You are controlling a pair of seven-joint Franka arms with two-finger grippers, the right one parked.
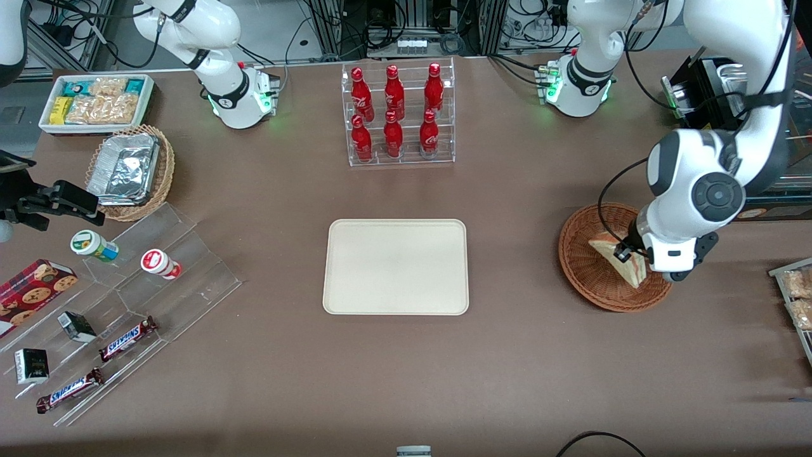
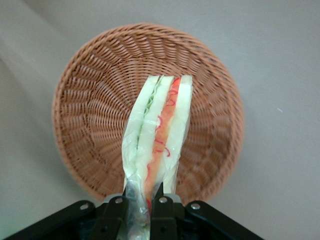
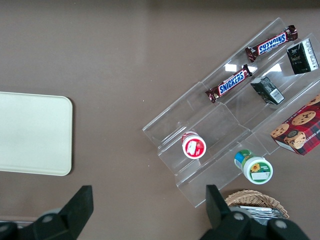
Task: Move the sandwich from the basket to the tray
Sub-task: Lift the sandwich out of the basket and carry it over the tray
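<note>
The sandwich [image 1: 620,259] is a pale wedge in clear wrap with green and red-orange filling [image 2: 159,131]. My left gripper [image 1: 634,256] is shut on its wrapped end and holds it just above the reddish-brown wicker basket [image 1: 587,266], which lies toward the working arm's end of the table. In the left wrist view my gripper [image 2: 141,202] pinches the wrap, and the sandwich hangs over the basket [image 2: 95,115]. The cream-beige tray [image 1: 396,266] lies flat in the middle of the table and holds nothing; its corner also shows in the right wrist view [image 3: 35,134].
A clear rack of red bottles [image 1: 398,114] stands farther from the front camera than the tray. Toward the parked arm's end are a tan basket of foil trays [image 1: 132,170], a white bin of snacks [image 1: 96,101] and clear steps with snack bars and cups [image 1: 133,298]. A black device [image 1: 710,89] stands near the working arm.
</note>
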